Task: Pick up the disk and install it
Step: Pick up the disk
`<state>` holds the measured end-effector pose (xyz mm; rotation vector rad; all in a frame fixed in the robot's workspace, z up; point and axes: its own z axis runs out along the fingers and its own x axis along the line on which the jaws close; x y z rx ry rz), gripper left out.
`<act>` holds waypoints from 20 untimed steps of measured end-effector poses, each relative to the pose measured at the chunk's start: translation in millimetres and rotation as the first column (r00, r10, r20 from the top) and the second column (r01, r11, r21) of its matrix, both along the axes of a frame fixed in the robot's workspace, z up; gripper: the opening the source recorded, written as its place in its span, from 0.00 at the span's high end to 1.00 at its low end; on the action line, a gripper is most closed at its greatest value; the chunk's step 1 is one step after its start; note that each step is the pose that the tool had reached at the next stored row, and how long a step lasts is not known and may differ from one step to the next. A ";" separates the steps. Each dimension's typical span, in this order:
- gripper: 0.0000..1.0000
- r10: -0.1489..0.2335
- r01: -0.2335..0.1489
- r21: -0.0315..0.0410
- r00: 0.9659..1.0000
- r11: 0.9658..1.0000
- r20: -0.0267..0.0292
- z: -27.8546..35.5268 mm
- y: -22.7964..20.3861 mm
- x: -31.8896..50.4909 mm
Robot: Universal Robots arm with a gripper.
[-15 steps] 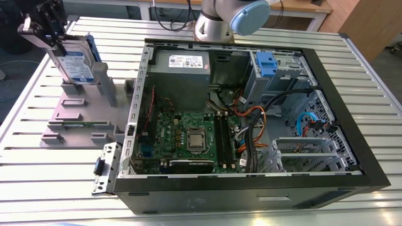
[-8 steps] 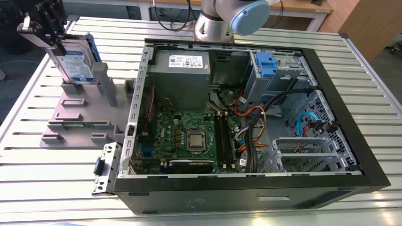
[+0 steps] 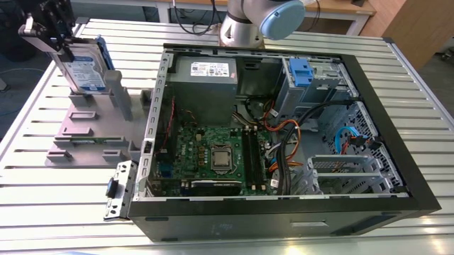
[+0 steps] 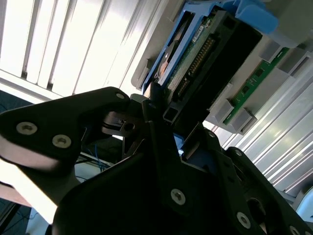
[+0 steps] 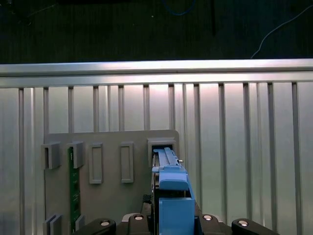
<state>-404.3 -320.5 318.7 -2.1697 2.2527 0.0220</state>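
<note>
Exterior view: the disk (image 3: pixel 89 69) stands on edge at the grey stand (image 3: pixel 92 127), to the exterior view's left of the open computer case (image 3: pixel 284 223). The gripper (image 3: pixel 65 48) appears to pinch its upper end. Whether its lower edge sits in the slot or just above is hard to tell. A straight vertical pull should avoid binding. The disk is a silver slab with a white-and-blue label and a blue carrier.

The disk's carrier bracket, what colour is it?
Blue. The bracket on the disk shows best in the first wrist view.
</note>
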 end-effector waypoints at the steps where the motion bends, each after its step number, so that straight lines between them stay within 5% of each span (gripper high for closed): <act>1: 0.64 0.000 0.000 0.000 1.000 1.000 0.000 0.2 0.0 0.0; 20: 0.64 0.000 0.000 0.000 1.000 1.000 0.000 5.1 0.0 0.0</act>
